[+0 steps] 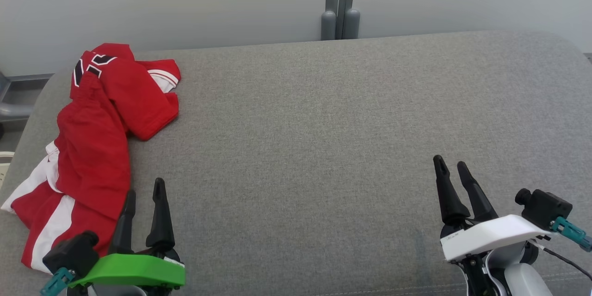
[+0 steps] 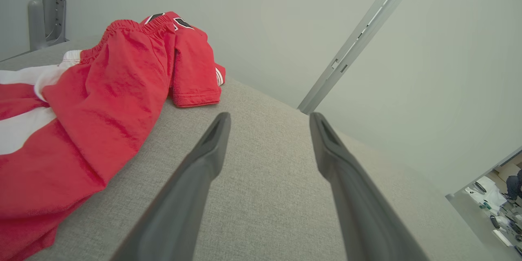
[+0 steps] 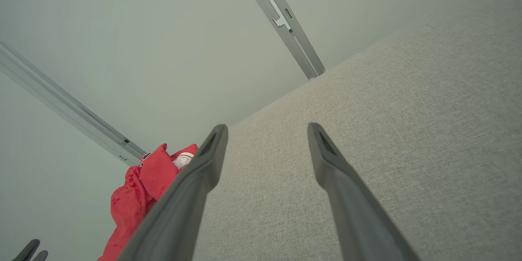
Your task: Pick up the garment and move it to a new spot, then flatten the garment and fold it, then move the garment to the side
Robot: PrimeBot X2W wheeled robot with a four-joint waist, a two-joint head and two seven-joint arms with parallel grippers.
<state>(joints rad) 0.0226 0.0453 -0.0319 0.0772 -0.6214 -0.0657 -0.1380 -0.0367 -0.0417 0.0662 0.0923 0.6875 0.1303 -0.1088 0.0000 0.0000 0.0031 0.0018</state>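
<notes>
Fingers of the left gripper stand wide apart and hold nothing. This gripper is just beside the garment, at its near right edge. In the head view one finger overlaps the red cloth, while in the left wrist view the garment lies beside the fingers, apart from them, and grey fabric shows between the two tips. The right gripper is also spread open and empty, well apart from the garment, far to its right.

The garment is red with white stripes and some black marks. It lies crumpled in a long heap at the left end of the bench, with one white part reaching the bench's left edge. From the garment to the right gripper runs a bare stretch of grey bench cover. Behind the garment rises a pale wall, and further right of it a pair of grey posts stands against this wall. In the right wrist view the garment shows partly hidden behind one finger.
</notes>
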